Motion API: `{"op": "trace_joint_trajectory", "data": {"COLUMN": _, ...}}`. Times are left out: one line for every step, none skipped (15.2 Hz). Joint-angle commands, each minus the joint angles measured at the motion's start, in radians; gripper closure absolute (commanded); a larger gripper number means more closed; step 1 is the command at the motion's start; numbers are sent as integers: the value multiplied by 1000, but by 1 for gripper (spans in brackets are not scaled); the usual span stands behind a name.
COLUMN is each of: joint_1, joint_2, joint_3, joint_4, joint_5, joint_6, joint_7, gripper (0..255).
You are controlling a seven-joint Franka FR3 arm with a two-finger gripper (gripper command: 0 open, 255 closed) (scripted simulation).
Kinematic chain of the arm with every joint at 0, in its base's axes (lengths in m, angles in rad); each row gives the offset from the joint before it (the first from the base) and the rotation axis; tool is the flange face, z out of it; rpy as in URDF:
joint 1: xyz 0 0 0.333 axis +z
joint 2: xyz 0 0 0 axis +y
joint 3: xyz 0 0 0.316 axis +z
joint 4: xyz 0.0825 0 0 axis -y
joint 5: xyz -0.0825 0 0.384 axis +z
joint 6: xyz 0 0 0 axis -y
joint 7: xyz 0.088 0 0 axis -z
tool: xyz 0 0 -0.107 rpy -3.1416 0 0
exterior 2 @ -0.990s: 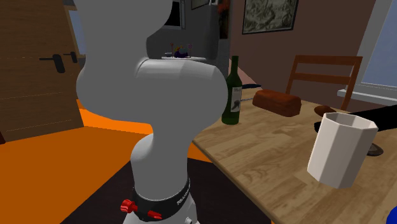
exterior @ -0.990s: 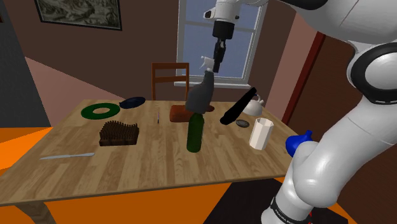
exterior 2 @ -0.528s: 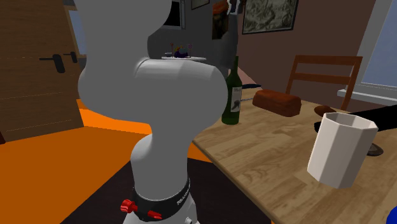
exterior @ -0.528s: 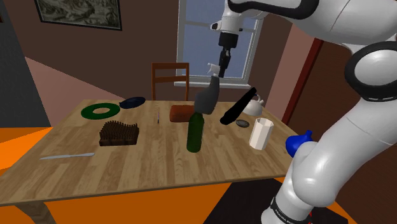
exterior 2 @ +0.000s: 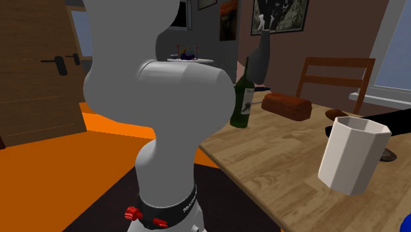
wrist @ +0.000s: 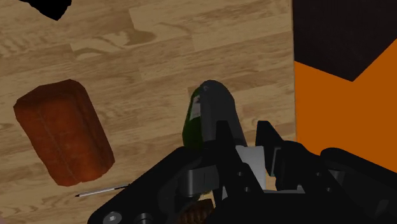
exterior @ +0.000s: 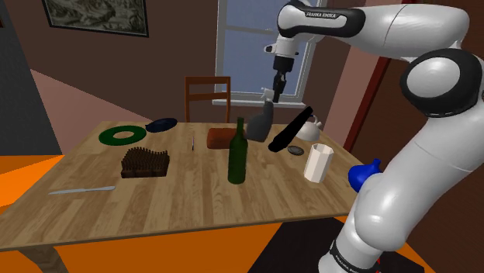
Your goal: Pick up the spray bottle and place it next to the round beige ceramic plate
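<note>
Halfway, by the look of it: holds dark grey spray bottle (exterior: 260, 122) aloft w/ black two-finger gripper (exterior: 273, 95), pinched on its white trigger head. Hangs head-up just below gripper, long axis tilted, base toward shoulder view's left, well clear of wooden table (exterior: 186, 194). Overlaps tall green glass wine bottle (exterior: 236, 151) in wrist view, so prob. right beside it; brown loaf-shaped block (exterior: 219, 137) beside. Takes small round dull dish (exterior: 295, 150) as prob. the plate, though cannot tell for sure; lies toward shoulder view's right of bottle. Needs care en route: long black tilted object (exterior: 290, 129) just by dish, white faceted cup (exterior: 318, 161) near, wine bottle neck alongside.
</note>
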Motion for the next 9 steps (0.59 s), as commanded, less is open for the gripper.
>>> {"op": "trace_joint_trajectory", "data": {"joint_1": -17, "joint_2": 25, "joint_3": -31, "joint_4": -10, "joint_5": 2, "joint_6": 33, "joint_7": -50, "gripper": 255}}
{"op": "trace_joint_trajectory", "data": {"joint_1": -25, "joint_2": 42, "joint_3": -46, "joint_4": -9, "joint_5": 6, "joint_6": 46, "joint_7": -74, "gripper": 255}}
{"op": "trace_joint_trajectory", "data": {"joint_1": -32, "joint_2": 60, "joint_3": -61, "joint_4": -6, "joint_5": 10, "joint_6": 60, "joint_7": -98, "gripper": 255}}
{"op": "trace_joint_trajectory", "data": {"joint_1": -41, "joint_2": 79, "joint_3": -75, "joint_4": -3, "joint_5": 15, "joint_6": 73, "joint_7": -122, "gripper": 255}}
{"op": "trace_joint_trajectory", "data": {"joint_1": -49, "joint_2": 100, "joint_3": -89, "joint_4": 2, "joint_5": 22, "joint_6": 85, "joint_7": -146, "gripper": 255}}
{"op": "trace_joint_trajectory", "data": {"joint_1": -58, "joint_2": 121, "joint_3": -103, "joint_4": 8, "joint_5": 29, "joint_6": 97, "joint_7": -170, "gripper": 255}}
{"op": "trace_joint_trajectory", "data": {"joint_1": -68, "joint_2": 144, "joint_3": -116, "joint_4": 16, "joint_5": 38, "joint_6": 109, "joint_7": -195, "gripper": 255}}
{"op": "trace_joint_trajectory", "data": {"joint_1": -77, "joint_2": 168, "joint_3": -129, "joint_4": 25, "joint_5": 48, "joint_6": 119, "joint_7": -220, "gripper": 255}}
{"op": "trace_joint_trajectory", "data": {"joint_1": -88, "joint_2": 193, "joint_3": -142, "joint_4": 35, "joint_5": 59, "joint_6": 130, "joint_7": -245, "gripper": 255}}
